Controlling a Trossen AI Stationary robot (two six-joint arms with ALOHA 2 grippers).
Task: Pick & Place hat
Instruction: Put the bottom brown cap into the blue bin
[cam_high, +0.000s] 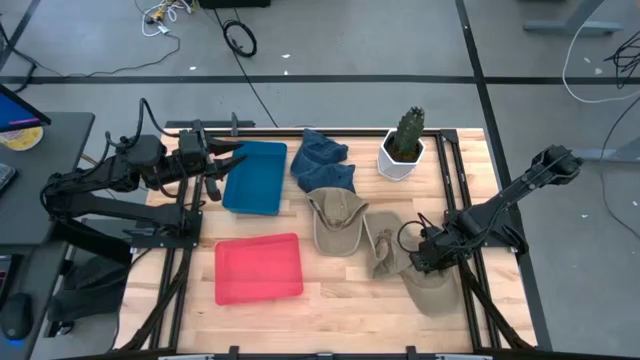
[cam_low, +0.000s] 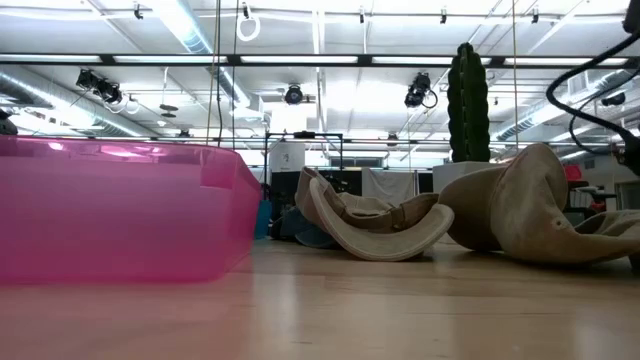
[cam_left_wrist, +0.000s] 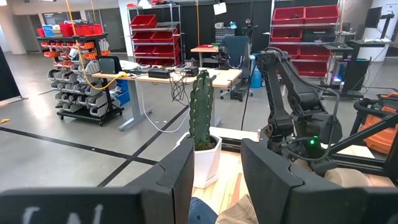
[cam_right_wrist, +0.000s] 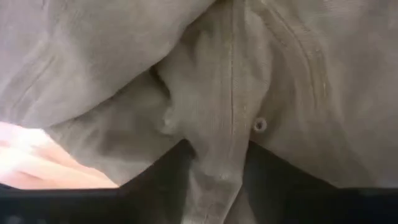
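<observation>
Though both empty — red bin (cam_high: 259, 268), blue bin (cam_high: 255, 177)

Robotics lab or workshop, red parts bins (cam_left_wrist: 155, 31) on shelving racks, standing desks (cam_left_wrist: 163, 75) with cables, concrete floor (cam_high: 330, 40), exposed ceiling ducts (cam_low: 200, 40), strip lighting.

R gripper (cam_high: 428, 256) low, jaws prob pinching, L gripper (cam_high: 228, 160) raised
</observation>
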